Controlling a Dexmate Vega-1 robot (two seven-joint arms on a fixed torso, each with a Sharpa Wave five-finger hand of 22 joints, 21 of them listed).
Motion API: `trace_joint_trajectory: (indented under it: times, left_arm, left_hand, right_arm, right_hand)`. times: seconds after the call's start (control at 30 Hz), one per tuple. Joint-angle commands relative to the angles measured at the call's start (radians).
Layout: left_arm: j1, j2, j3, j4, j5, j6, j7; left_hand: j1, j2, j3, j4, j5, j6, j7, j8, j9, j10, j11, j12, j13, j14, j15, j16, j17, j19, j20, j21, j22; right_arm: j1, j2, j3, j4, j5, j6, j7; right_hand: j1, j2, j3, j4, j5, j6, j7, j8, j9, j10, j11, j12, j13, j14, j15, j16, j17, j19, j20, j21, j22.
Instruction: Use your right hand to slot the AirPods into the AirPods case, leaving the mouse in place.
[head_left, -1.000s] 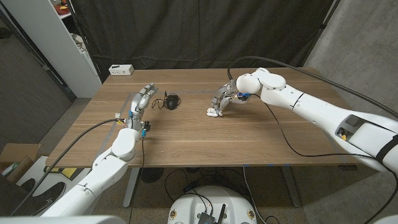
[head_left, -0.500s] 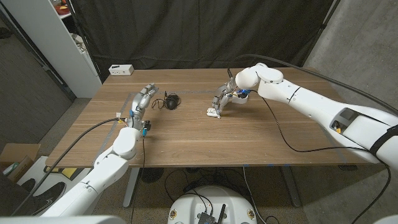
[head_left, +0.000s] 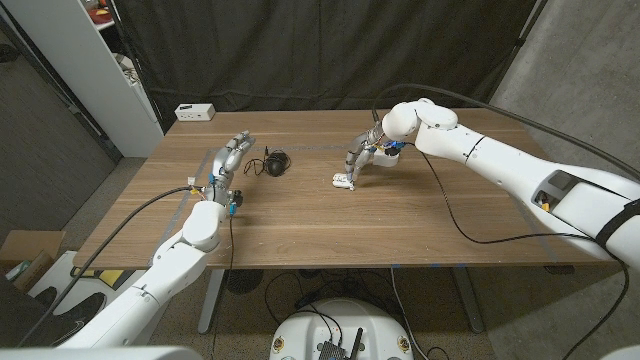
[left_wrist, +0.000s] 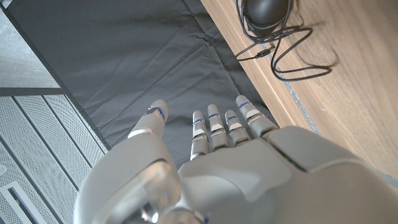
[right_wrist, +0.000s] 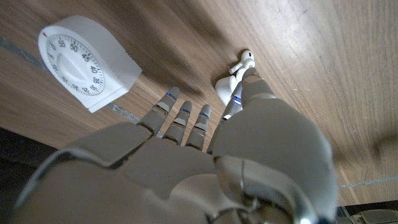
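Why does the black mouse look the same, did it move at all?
No. The mouse sits at the same spot beside the left robot hand, equally far from the table's far edge as one second earlier.

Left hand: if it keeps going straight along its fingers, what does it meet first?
Probably the black curtain behind the table. In the head view the left hand points toward the table's far side, the mouse slightly right of its line, so it may pass clear.

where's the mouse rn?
Head view: the black mouse sits on the far left-centre of the table, its cable coiled beside it, just right of the left hand and well left of the right hand.
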Motion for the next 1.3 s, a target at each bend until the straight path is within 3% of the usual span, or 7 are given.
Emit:
trace_joint_trajectory:
  times: [0.03,0.13,0.33,0.6,0.87,1.13,1.3]
  left_arm:
    - [-0.051,0.004,0.012,0.041,0.004,-0.012,-0.024]
    - [-0.078,0.002,0.021,0.068,0.001,-0.029,-0.048]
    - [-0.153,0.003,0.046,0.124,0.006,-0.036,-0.098]
    - [-0.213,-0.021,0.077,0.170,0.040,-0.082,-0.102]
    - [-0.286,-0.051,0.114,0.260,0.056,-0.137,-0.141]
    - [-0.331,-0.045,0.116,0.298,0.022,-0.160,-0.204]
    - [-0.340,-0.036,0.118,0.310,0.016,-0.162,-0.221]
  left_hand:
    - [0.010,-0.004,-0.006,0.000,0.010,0.006,-0.005,-0.004,0.005,0.005,-0.006,-0.001,0.003,0.005,-0.010,0.006,0.002,0.006,0.000,0.001,0.004]
    - [0.011,-0.004,-0.006,-0.001,0.010,0.008,-0.006,-0.003,0.005,0.005,-0.007,-0.001,0.003,0.006,-0.010,0.006,0.002,0.006,-0.002,0.001,0.004]
    - [0.013,-0.003,-0.006,-0.001,0.011,0.011,-0.007,-0.002,0.005,0.007,-0.007,-0.001,0.004,0.007,-0.011,0.006,0.002,0.007,-0.002,0.002,0.004]
    - [0.014,-0.004,-0.007,-0.002,0.012,0.013,-0.009,-0.002,0.005,0.010,-0.010,0.001,0.004,0.009,-0.011,0.006,0.002,0.009,-0.004,0.002,0.004]
    - [0.016,-0.005,-0.007,-0.004,0.012,0.012,-0.019,-0.003,0.005,0.013,-0.013,0.002,0.005,0.015,-0.014,0.008,0.002,0.010,-0.004,0.002,0.004]
    - [0.017,-0.005,-0.008,-0.005,0.013,0.010,-0.025,-0.004,0.005,0.013,-0.015,0.002,0.006,0.016,-0.016,0.007,0.002,0.011,-0.003,0.002,0.004]
    - [0.018,-0.006,-0.008,-0.005,0.013,0.011,-0.024,-0.004,0.005,0.013,-0.015,0.002,0.006,0.017,-0.016,0.007,0.003,0.010,-0.002,0.002,0.004]
  right_arm:
    - [-0.187,-0.120,0.148,-0.383,0.101,-0.378,-0.114]
    - [-0.266,-0.127,0.190,-0.479,0.118,-0.513,-0.222]
    - [-0.416,-0.093,0.186,-0.610,0.064,-0.772,-0.501]
    - [-0.600,-0.032,0.257,-0.687,0.121,-0.874,-0.842]
    - [-0.737,0.113,0.304,-0.654,0.182,-0.922,-1.166]
    - [-0.755,0.246,0.318,-0.602,0.245,-1.004,-1.360]
    - [-0.787,0.283,0.328,-0.561,0.286,-0.956,-1.455]
  right_hand:
    - [-0.031,-0.008,-0.017,0.005,0.002,-0.042,0.017,-0.013,0.013,0.000,0.027,0.000,0.001,0.014,-0.021,-0.003,0.002,0.015,0.013,0.006,0.002]
    - [-0.044,-0.007,-0.021,0.010,0.002,-0.046,0.032,-0.013,0.018,0.004,0.044,0.003,0.000,0.024,-0.011,-0.001,0.002,0.026,0.017,0.008,0.002]
    - [-0.066,-0.011,-0.030,0.013,-0.001,-0.042,0.095,-0.007,0.031,0.022,0.075,0.012,0.001,0.045,0.000,0.004,0.002,0.055,0.018,0.013,0.003]
    - [-0.096,-0.052,-0.053,0.009,0.004,-0.077,0.120,-0.015,0.043,-0.010,0.092,0.001,0.001,0.034,0.007,-0.008,0.000,0.045,0.023,0.003,0.003]
    - [-0.100,-0.061,-0.051,-0.002,0.018,-0.180,0.131,-0.036,0.065,-0.120,0.106,-0.025,0.003,-0.050,0.020,-0.041,0.008,0.002,0.025,-0.008,0.005]
    - [-0.108,-0.072,-0.050,-0.008,0.023,-0.284,0.172,-0.054,0.083,-0.211,0.122,-0.029,0.003,-0.130,0.056,-0.059,0.017,-0.059,0.053,-0.014,0.005]
    - [-0.119,-0.081,-0.053,-0.007,0.024,-0.298,0.196,-0.052,0.089,-0.232,0.136,-0.024,0.002,-0.159,0.066,-0.062,0.018,-0.077,0.065,-0.012,0.005]
